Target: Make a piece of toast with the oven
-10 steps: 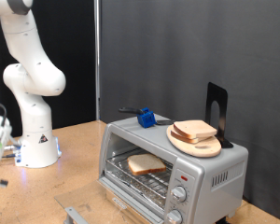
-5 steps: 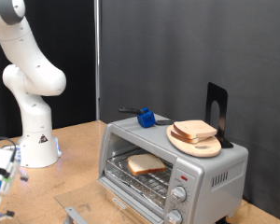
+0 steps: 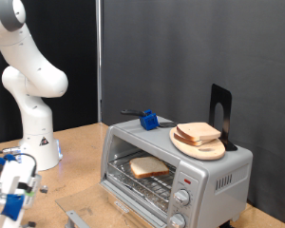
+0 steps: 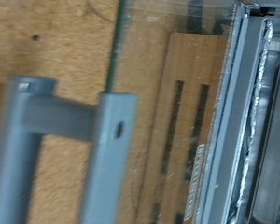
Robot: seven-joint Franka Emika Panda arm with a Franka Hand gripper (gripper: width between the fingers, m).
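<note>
The oven (image 3: 176, 171) stands at the exterior view's lower right with its glass door dropped open. Its grey door handle (image 3: 77, 218) shows at the bottom edge. The piece of toast (image 3: 149, 167) lies on the wire rack inside. My gripper (image 3: 13, 186) hangs low at the exterior view's lower left, to the left of the open door and apart from it. In the wrist view the door handle (image 4: 70, 121) and the glass door (image 4: 149, 103) fill the picture, with the oven's metal front (image 4: 257, 112) beside them. My fingers do not show there.
On the oven's top sit a round wooden plate with two stacked bread slices (image 3: 199, 136), a blue object (image 3: 149, 120) and a black stand (image 3: 220, 109). The arm's white base (image 3: 40, 150) stands on the wooden table (image 3: 76, 166). A dark curtain closes the back.
My gripper has come down and moved right along the exterior view's left edge, closer to the open door's handle. The oven, toast and plate have not moved.
</note>
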